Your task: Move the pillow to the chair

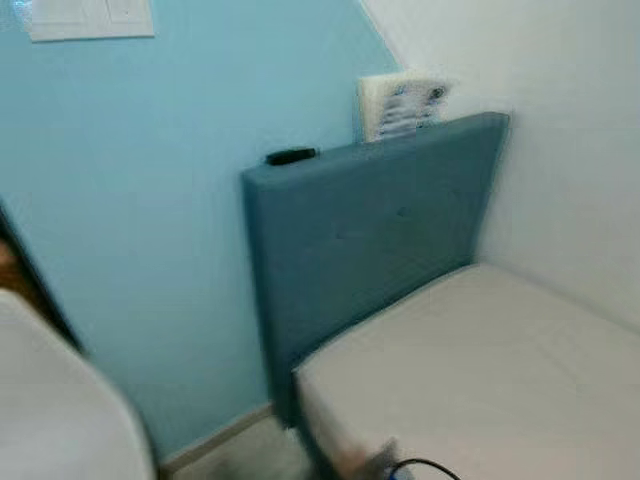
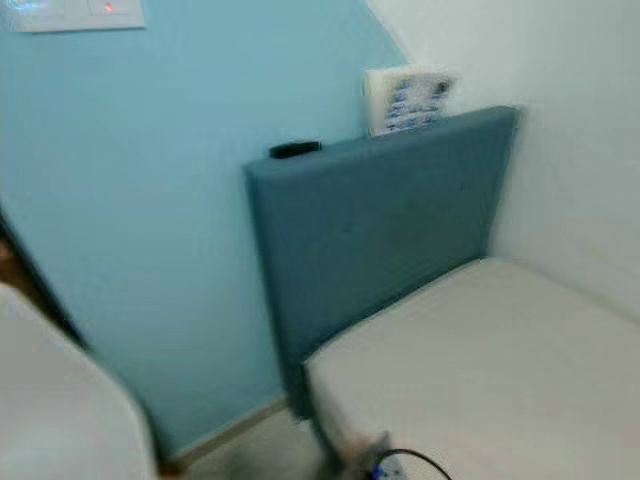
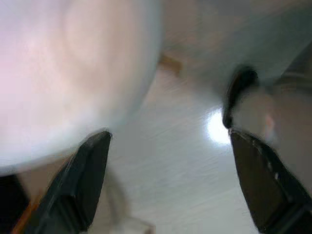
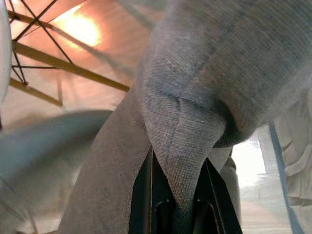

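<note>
Right wrist view: right gripper (image 4: pixel 178 195) clamped on a corner fold of the grey pillow (image 4: pixel 219 73), which drapes over it (soft, light, limp; corner hold suits). Left gripper (image 3: pixel 170 185) wide apart, empty. Bed (image 1: pixel 500 370) at 4 o'clock in head views.

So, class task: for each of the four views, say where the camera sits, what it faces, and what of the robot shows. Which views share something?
Left eye view: on the head, facing the headboard, mattress and blue wall.
Right eye view: same scene, shares all of these.
Left wrist view: along the open left gripper, over pale floor.
Right wrist view: along the right gripper, shut on the grey pillow.
</note>
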`<state>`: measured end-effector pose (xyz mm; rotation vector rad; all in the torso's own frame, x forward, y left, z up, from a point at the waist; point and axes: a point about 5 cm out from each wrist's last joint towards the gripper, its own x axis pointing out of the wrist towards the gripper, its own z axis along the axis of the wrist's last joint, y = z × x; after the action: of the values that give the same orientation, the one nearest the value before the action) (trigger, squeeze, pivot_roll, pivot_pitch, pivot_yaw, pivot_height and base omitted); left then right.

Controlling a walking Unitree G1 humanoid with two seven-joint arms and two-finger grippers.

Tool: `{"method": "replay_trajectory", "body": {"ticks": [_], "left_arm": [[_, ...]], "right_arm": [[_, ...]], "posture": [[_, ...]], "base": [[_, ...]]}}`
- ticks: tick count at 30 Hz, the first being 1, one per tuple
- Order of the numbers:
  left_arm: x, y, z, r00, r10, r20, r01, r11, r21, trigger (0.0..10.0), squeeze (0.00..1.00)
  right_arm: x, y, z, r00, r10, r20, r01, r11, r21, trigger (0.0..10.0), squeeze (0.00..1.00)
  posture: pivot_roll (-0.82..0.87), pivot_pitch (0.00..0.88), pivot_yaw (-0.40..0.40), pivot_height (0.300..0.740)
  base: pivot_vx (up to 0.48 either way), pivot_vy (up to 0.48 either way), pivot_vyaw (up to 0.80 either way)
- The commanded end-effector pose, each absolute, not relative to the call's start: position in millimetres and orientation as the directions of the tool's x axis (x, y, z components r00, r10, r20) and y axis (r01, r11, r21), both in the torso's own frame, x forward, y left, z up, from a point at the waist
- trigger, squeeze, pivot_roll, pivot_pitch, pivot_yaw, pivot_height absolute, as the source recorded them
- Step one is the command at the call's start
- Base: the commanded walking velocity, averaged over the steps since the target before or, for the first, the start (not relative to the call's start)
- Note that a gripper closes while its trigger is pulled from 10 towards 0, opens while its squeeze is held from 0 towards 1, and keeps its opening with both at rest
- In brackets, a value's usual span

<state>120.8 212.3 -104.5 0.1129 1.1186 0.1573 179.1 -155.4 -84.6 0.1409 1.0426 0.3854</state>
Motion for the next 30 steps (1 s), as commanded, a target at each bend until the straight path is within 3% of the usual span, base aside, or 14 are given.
{"method": "replay_trajectory", "body": {"ticks": [1,8,23,29,30], "left_arm": [[120,214,-105,0.423,0.185,-0.887,-0.056,0.982,0.178,10.0,0.0],[123,212,-104,0.429,0.173,-0.887,-0.045,0.984,0.17,10.0,0.0],[123,210,-104,0.428,0.156,-0.89,-0.032,0.987,0.158,10.0,0.0],[122,208,-105,0.426,0.15,-0.892,-0.031,0.988,0.151,10.0,0.0],[121,208,-105,0.424,0.148,-0.894,-0.029,0.988,0.15,10.0,0.0]], "right_arm": [[173,-160,-88,0.442,0.339,-0.831,-0.197,0.94,0.279,10.0,0.0],[164,-167,-92,0.435,0.284,-0.854,-0.122,0.959,0.257,10.0,0.0],[165,-167,-92,0.416,0.307,-0.856,-0.197,0.949,0.245,10.0,0.0],[171,-159,-88,0.393,0.374,-0.84,-0.355,0.905,0.237,10.0,0.0],[189,-152,-77,0.436,0.463,-0.771,-0.392,0.87,0.3,10.0,0.0]], "posture": [[-0.02,0.017,-0.024,0.74],[-0.02,0.003,-0.029,0.74],[-0.01,0.0,-0.035,0.74],[-0.02,0.0,-0.029,0.74],[-0.02,0.0,-0.028,0.74]], "base": [[0.0,0.0,0.79],[0.0,0.0,0.79],[0.0,0.0,0.79],[0.0,0.0,0.79],[0.0,0.0,0.79]]}}
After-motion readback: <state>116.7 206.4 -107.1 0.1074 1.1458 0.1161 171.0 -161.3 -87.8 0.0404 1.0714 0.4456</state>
